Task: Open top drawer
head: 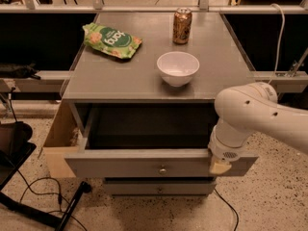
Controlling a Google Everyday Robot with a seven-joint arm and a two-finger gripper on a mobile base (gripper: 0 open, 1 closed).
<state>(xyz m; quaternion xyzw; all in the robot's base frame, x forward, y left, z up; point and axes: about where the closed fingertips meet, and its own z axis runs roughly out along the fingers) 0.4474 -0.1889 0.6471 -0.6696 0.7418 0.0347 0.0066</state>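
**Under the grey tabletop, a drawer standing well open**

Below the tabletop (120, 78), the top drawer (120, 165) stands out toward the room. Its front is well ahead of the narrower drawer (159, 186) beneath it. The gripper (219, 166) sits at the right end of the drawer front, at its upper edge and well apart from the knob (163, 170). Whether it is clenched on the panel or released, I cannot tell.

In my judgement the opening is nearly done. Any pull that remains should go straight outward and slowly, because a pull from one end can twist the tray and make it jam. It is also better to stop before the tray reaches its limit.

The drawer front is a flat, matte grey panel with a small round metal knob in the middle. The tray behind it is deep and dark inside. The arm (250, 112) is smooth, white and rounded.

On the dull grey tabletop stand a round white bowl (178, 68) and, behind it, an upright brown can (182, 26). A crinkled green snack bag (111, 40) lies to the left. Black cables (43, 196) lie on the speckled floor.
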